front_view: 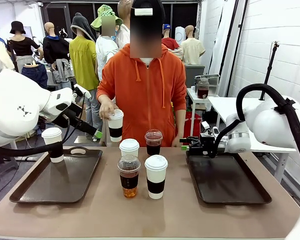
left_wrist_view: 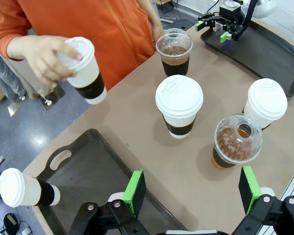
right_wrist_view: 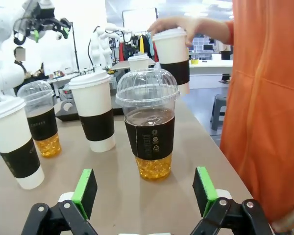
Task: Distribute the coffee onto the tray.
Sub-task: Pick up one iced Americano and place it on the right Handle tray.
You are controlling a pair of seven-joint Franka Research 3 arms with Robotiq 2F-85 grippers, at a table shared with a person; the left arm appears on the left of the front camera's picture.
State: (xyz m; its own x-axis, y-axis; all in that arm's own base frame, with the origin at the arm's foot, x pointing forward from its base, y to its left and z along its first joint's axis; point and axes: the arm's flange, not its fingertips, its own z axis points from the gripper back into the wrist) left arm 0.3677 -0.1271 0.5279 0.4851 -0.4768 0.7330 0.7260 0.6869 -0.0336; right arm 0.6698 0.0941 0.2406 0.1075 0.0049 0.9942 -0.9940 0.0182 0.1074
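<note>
Coffee sits mostly off the trays: four cups cluster on the table (front_view: 90, 215) between them, a near paper cup (front_view: 156, 176), a far paper cup (front_view: 129, 148), a near clear cup (front_view: 129, 176) and a far clear cup (front_view: 153, 142). A fifth cup (front_view: 53, 144) stands at the far left corner of the left tray (front_view: 57, 182); whether its base is inside the rim I cannot tell. The person's hand (front_view: 108, 110) holds the sixth cup (front_view: 115, 126) above the table's far edge. The left gripper (left_wrist_view: 191, 191) hangs above the left tray's inner side, jaws wide and empty. The right gripper (right_wrist_view: 145, 191) is low by the far inner corner of the right tray (front_view: 227, 182), jaws wide, empty, facing the far clear cup.
</note>
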